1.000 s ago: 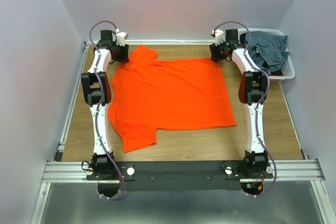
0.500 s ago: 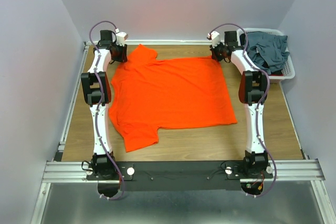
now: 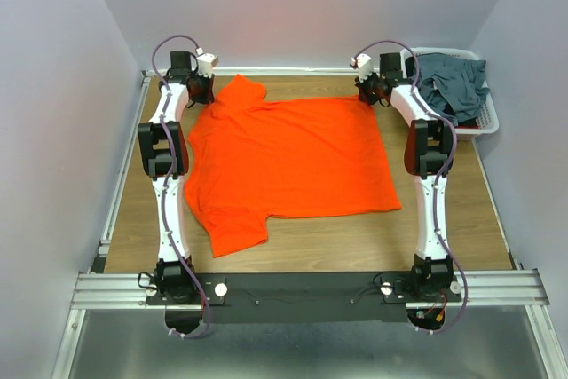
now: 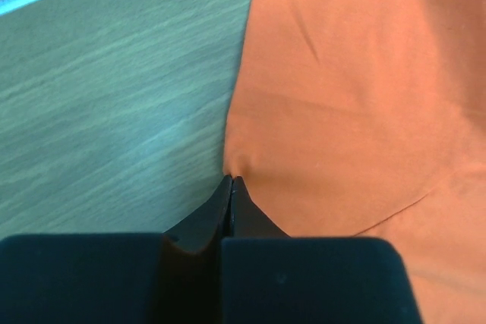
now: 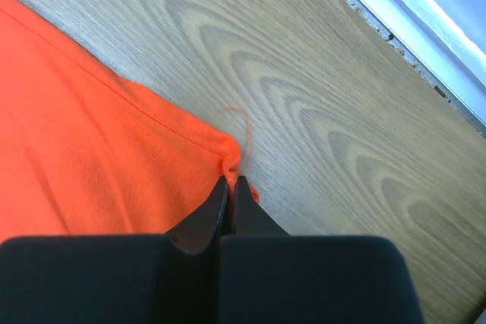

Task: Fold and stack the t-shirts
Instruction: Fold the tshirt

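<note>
An orange-red t-shirt [image 3: 288, 161] lies spread flat on the wooden table, sleeves toward the left. My left gripper [image 3: 201, 93] sits at the shirt's far left edge, by the far sleeve, jaws shut on a pinch of orange cloth [image 4: 334, 104] in the left wrist view. My right gripper [image 3: 366, 91] is at the far right corner, shut on the hem corner [image 5: 228, 155], with a loose thread beside it. Dark slate blue-grey t-shirts [image 3: 453, 82] are heaped in the basket.
A white slatted basket [image 3: 486, 122] stands at the table's far right corner, just right of the right arm. Both arms reach along the table's left and right sides. White walls close in on three sides.
Both grippers have closed on the shirt's far edge: the right one first, the left one just now. The far right corner is drawn slightly toward the right gripper.
</note>
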Controlling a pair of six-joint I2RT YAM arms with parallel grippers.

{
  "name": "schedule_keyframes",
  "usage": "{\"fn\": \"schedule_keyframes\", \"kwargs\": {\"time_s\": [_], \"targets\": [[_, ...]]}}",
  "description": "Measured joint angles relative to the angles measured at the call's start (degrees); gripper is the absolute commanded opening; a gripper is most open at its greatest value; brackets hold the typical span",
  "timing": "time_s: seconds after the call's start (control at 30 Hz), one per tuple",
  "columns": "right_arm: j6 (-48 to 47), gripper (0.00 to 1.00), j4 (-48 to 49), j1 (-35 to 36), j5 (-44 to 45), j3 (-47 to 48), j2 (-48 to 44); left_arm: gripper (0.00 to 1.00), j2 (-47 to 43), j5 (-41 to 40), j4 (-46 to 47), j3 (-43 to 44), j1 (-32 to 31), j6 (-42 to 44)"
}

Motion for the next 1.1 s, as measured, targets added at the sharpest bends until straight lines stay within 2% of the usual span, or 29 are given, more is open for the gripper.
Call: {"fn": "schedule_keyframes", "kwargs": {"time_s": [0.23, 0.67, 0.8, 1.1], "targets": [[0.55, 0.01, -1.01, -0.02, 0.63, -0.72, -0.81, 0.0, -1.31, 1.31, 2.84, -2.71, 0.11, 0.24], [1.01, 0.01, -3.74, -0.39, 1.07, -6.47, -6.03, 0.0, -11.47, 5.7, 6.69, -13.53, 2.47, 2.84], [1.01, 0.01, -3.8, -0.66, 1.05, -8.46, -8.22, 0.0, -15.13, 6.8, 8.04, -19.21, 2.82, 4.26], [0.98, 0.0, -3.98, -0.92, 0.59, -11.41, -12.79, 0.0, -19.56, 7.54, 9.57, -24.52, 3.04, 7.04]]}}
